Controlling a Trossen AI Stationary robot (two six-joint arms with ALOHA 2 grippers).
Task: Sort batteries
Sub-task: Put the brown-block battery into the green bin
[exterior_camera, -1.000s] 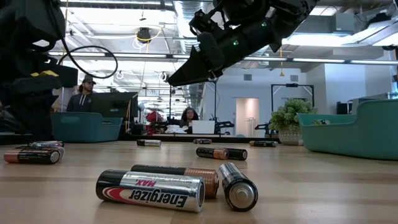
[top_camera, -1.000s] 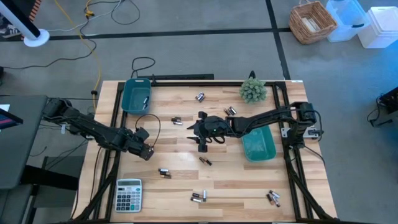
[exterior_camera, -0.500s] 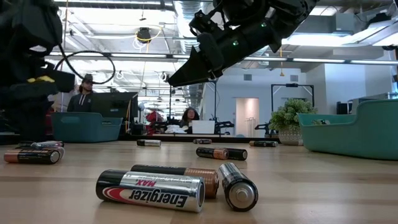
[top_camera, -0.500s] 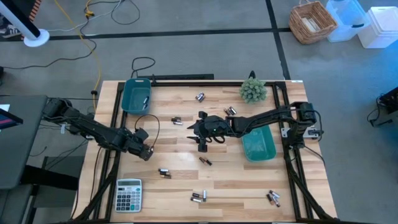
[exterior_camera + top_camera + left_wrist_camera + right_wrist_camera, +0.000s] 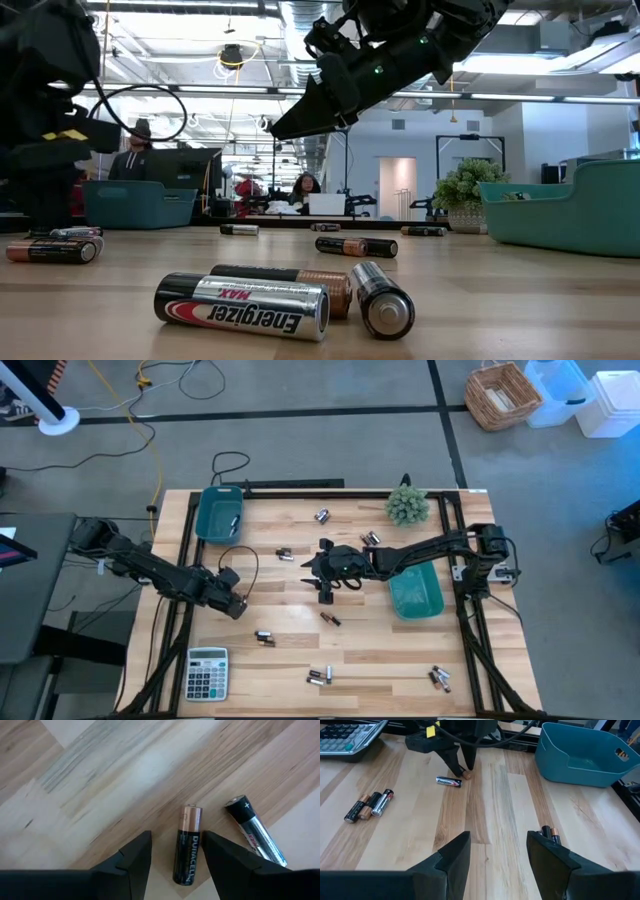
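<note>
Left claw point(image 5: 172, 865) low over the table point(image 5: 100, 780), fingers apart and straddling the copper-topped battery point(image 5: 188, 845) — long axis running along the fingers, between them (silver battery point(image 5: 255, 831) just beside). Right claw point(image 5: 495, 865) apart too, hovering mid-table — farther off, so left arm nearer.

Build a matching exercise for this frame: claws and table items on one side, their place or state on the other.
Column one:
1. left claw
2. right claw
3. calculator
4. potted plant

Column two:
A. open, hovering over mid-table
B. green, at the table's edge
C. open, astride a Duracell battery
D. table corner on the left arm's side

Pairs: 1-C, 2-A, 3-D, 4-B
</note>
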